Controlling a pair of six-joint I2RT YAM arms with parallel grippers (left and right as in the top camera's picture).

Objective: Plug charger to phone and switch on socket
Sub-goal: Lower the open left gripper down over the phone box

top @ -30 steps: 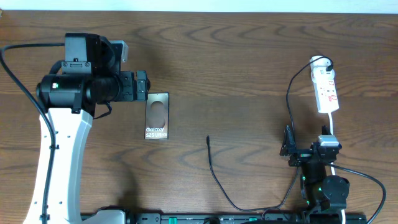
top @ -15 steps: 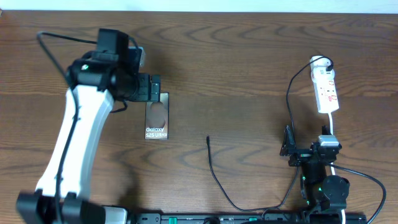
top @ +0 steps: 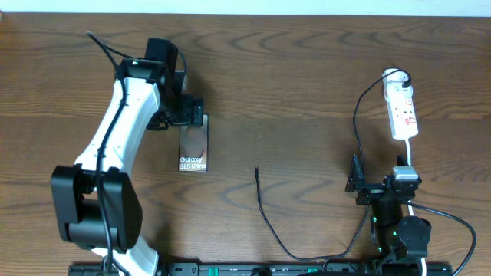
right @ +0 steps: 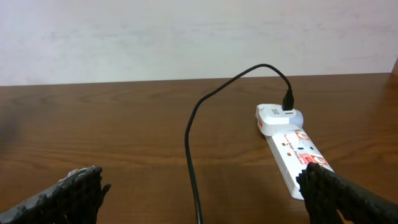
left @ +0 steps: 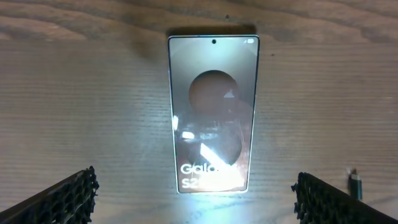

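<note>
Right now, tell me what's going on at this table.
The left claw hovers open over one short end of the phone, which lies face up on the table, not gripped. The charger is plugged in at the socket, but its free tip lies on the wood to the right of the phone, untouched. The right claw sits open near the socket, holding nothing. Nothing is connected to the phone yet.

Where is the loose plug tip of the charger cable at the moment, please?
In the overhead view the charger's plug tip lies loose on the table near its centre, a little to the right of the phone and not touching it.
</note>
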